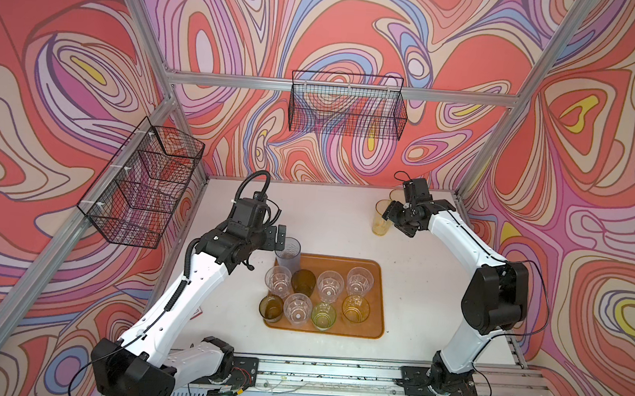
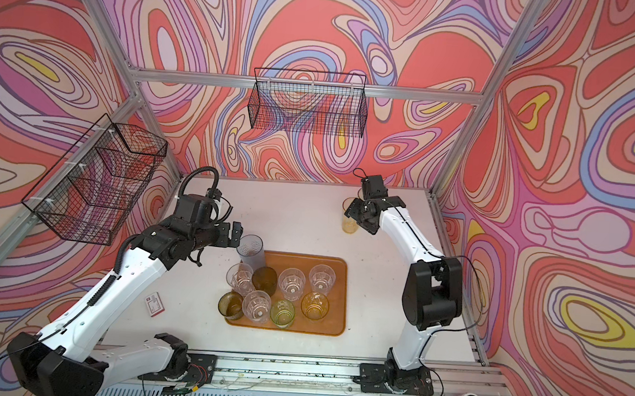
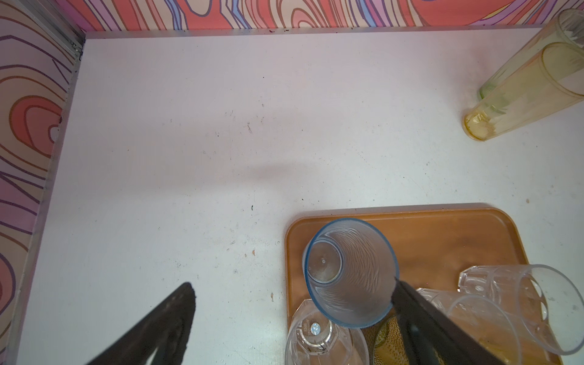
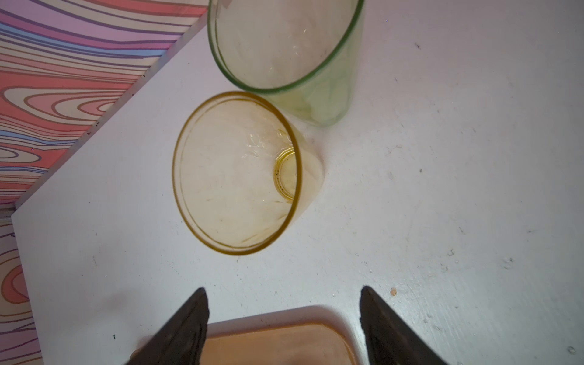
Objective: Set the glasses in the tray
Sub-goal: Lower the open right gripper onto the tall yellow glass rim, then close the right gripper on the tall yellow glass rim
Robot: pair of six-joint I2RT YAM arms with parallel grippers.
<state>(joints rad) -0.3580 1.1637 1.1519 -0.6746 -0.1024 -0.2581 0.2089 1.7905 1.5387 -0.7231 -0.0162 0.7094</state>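
Observation:
The orange-brown tray holds several short glasses, clear, olive and amber. A tall pale blue glass stands upright at its far left corner. My left gripper hangs open over that corner. One fingertip is above the blue glass's rim; the other is well clear over the table. Far right, a tall yellow glass and a green one stand on the table. My right gripper is open just short of the yellow glass, nothing between its fingers.
Black wire baskets hang on the back wall and the left wall. A small red-and-white card lies on the table left of the tray. The yellow and green glasses stand close to the table's back edge and right wall.

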